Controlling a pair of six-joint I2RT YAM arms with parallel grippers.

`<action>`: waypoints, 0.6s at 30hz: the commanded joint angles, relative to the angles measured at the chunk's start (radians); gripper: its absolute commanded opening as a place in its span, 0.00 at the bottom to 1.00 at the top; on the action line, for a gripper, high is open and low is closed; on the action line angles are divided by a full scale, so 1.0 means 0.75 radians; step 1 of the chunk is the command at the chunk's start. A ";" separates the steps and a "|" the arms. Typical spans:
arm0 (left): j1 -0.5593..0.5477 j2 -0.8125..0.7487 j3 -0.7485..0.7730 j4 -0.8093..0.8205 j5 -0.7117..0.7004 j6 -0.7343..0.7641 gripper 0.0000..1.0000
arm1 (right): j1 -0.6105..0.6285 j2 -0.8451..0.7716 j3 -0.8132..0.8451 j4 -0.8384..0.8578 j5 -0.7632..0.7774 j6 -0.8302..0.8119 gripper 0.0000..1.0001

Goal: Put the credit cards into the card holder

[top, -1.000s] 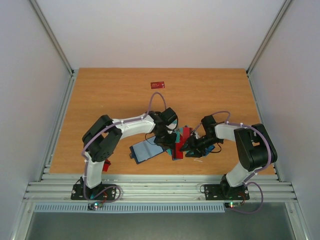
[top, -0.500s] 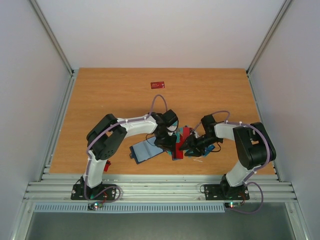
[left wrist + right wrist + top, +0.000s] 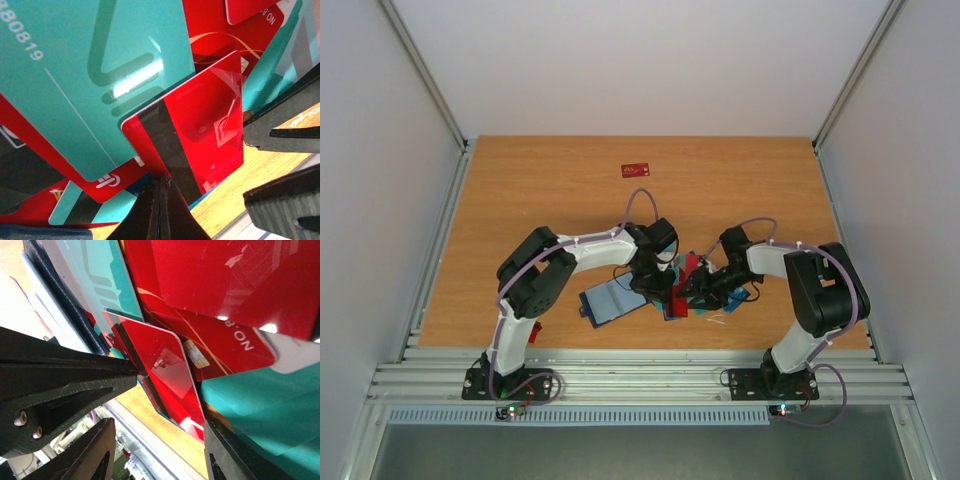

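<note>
The credit cards [image 3: 680,283] lie in a loose red and teal heap between my two grippers. The card holder [image 3: 610,300] lies open just left of the heap, grey-blue inside up. My left gripper [image 3: 657,284] is shut on the edge of a red card with a black stripe [image 3: 200,130], its jaws [image 3: 162,192] pressed flat together on the stripe. A big teal card [image 3: 90,75] lies behind it. My right gripper [image 3: 157,442] faces it from the other side, open, with the same red card [image 3: 160,370] hanging into the gap between its fingers [image 3: 85,455].
One red card [image 3: 636,169] lies alone far back on the wooden table [image 3: 540,200]. A small red thing [image 3: 533,330] shows beside the left arm's lower link. The table's front rail [image 3: 640,380] runs close below the heap.
My left gripper has closed fully on the red striped card. Both grippers have drawn slightly nearer over the heap. The right gripper's opening is unchanged.
</note>
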 commanded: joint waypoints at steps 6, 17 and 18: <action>-0.010 0.144 -0.018 -0.026 -0.077 0.051 0.00 | 0.107 -0.032 0.000 0.148 0.025 -0.049 0.49; -0.004 0.155 -0.025 -0.018 -0.065 0.057 0.00 | 0.120 -0.126 0.029 0.000 0.277 -0.091 0.49; -0.004 0.155 -0.027 -0.019 -0.066 0.059 0.00 | 0.120 -0.124 0.030 -0.009 0.300 -0.087 0.49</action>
